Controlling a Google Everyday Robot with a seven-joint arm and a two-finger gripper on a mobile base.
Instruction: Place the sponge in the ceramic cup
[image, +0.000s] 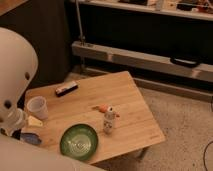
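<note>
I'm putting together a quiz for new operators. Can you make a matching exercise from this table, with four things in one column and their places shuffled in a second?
Things:
1 ceramic cup
2 sponge
3 green bowl
4 white bottle

Places:
A upright near the middle of the table, beside a small orange piece
B near-left corner, next to the gripper, which hovers at the left edge under the arm
C left side, just behind the pale yellow wedge
D near edge, between sponge and bottle

Pairs: 1-C; 2-B; 3-D; 4-A
</note>
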